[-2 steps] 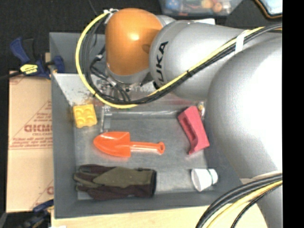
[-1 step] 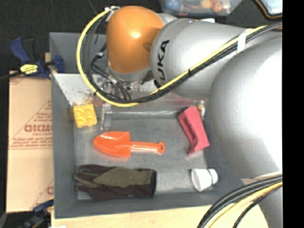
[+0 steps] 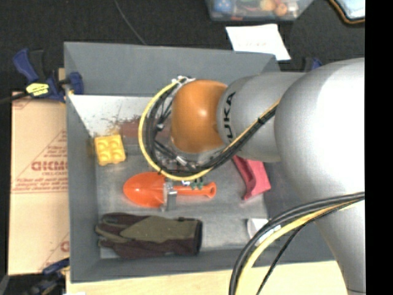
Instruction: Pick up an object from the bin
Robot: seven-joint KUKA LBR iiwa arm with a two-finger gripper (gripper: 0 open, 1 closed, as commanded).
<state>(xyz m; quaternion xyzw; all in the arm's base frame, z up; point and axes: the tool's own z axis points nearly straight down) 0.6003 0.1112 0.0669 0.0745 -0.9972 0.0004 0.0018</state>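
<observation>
Grey metal bin [image 3: 83, 183], arm over its middle, orange scoop beneath.

Camera view: the arm's orange wrist cover [image 3: 196, 118] hangs over the bin's centre, and a grey metal part under it overlaps the orange scoop [image 3: 142, 189] where bowl meets handle. The scoop lies flat with its long axis running from left wall to right wall, bowl leftward, handle rightward, so a grip would likely have to close across that thin handle. Whether the jaws are spread or pressed together cannot be told. Counted: one scoop, one yellow studded block [image 3: 109, 149] near the left wall, one dark glove [image 3: 150, 235] along the view's lower wall, one pink piece [image 3: 255, 177] toward the right wall.
</observation>
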